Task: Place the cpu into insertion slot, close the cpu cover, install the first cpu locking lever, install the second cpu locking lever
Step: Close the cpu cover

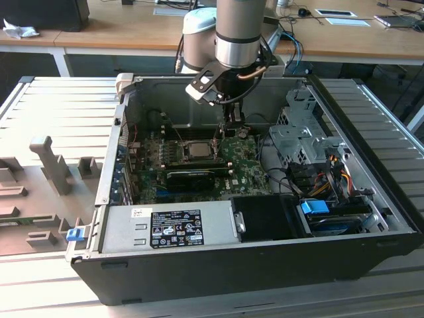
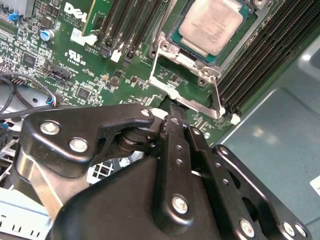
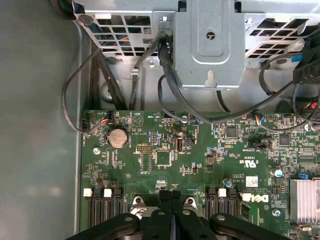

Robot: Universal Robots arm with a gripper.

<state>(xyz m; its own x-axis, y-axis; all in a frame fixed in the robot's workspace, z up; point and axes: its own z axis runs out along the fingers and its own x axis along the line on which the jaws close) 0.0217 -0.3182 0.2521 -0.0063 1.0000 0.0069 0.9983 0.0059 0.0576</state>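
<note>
Socket: small flat square silver-grey-topped cpu [image 1: 197,149] seated in dark square insertion slot [image 2: 176,39], thin metal cpu cover [image 2: 186,56] seemingly down | black gripper [image 1: 222,137] just to exterior view's right, fingers together, tip at silver wire lever [image 2: 192,99] | advice: push squarely, avoid slipping off | count: one each.

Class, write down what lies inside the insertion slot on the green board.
The cpu lies in the insertion slot, silver-grey metal top facing up. The chip covers the slot's floor, so whatever is beneath it cannot be seen.
</note>
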